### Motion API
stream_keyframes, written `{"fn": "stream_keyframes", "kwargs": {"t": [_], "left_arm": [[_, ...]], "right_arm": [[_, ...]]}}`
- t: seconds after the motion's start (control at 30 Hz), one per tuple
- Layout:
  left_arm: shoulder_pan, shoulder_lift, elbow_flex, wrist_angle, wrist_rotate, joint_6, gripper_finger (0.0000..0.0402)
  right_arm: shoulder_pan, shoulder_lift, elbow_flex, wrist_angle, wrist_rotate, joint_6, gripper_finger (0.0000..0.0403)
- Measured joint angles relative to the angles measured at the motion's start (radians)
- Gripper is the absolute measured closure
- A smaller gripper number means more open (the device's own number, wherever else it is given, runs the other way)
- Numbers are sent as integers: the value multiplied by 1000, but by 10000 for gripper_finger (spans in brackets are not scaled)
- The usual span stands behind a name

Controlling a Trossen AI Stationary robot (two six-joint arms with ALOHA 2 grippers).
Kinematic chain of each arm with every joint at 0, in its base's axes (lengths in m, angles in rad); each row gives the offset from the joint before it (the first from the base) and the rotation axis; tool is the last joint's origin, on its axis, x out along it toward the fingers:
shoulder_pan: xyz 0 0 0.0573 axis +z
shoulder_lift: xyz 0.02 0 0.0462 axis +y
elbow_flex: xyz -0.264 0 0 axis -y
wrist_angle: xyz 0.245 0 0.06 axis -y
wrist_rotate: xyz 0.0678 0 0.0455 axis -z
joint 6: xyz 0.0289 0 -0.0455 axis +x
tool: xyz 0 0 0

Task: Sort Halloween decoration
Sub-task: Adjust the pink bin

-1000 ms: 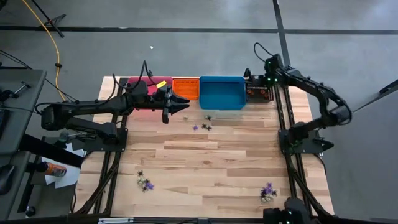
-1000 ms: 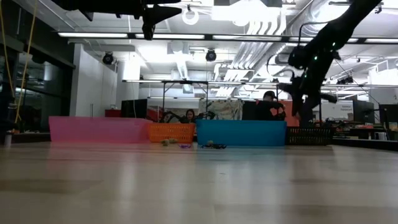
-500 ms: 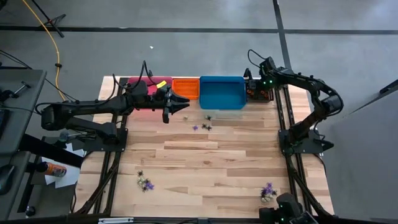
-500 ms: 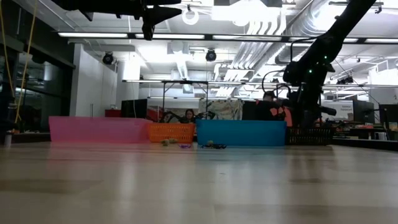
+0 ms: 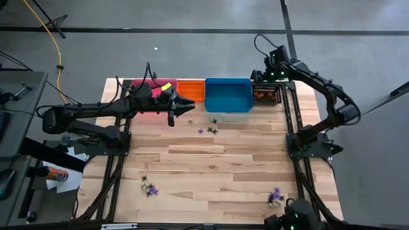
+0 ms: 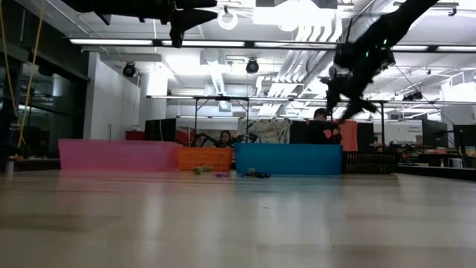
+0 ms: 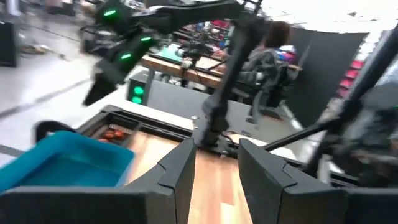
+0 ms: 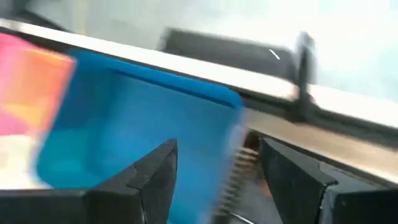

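Note:
The Halloween decoration lies in three small clusters of purple, black and pale trinkets on the wooden table: one [image 5: 208, 128] in front of the blue bin [image 5: 228, 94], one [image 5: 149, 188] at the near left, one [image 5: 275, 197] at the near right. My left gripper [image 5: 192, 107] hovers level and open in front of the orange bin [image 5: 190, 91], with nothing between its fingers [image 7: 180, 168]. My right gripper [image 5: 262, 78] hangs open, tipped downward, above the black bin [image 5: 268, 96].
A pink bin [image 5: 146, 89] stands left of the orange one, so that several bins line the far edge. The middle of the table [image 5: 217, 160] is bare wood. Beyond the table, a person [image 6: 321, 126] sits in the room.
My right gripper dipped toward the black bin, then rose clear of it and drew toward the far edge, tipping as it went. My left gripper kept still. The trinket clusters have not moved.

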Motion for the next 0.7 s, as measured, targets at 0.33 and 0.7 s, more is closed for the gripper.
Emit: {"fn": "stream_keyframes", "kwargs": {"t": [0.33,0.7], "left_arm": [[15,31,1,-97,-358,-42,294],[24,375,42,-328,-501,-366,393]], "right_arm": [[249,-367,-176,-8,119,71,316],[464,-670,-485,28,220,517,395]]}}
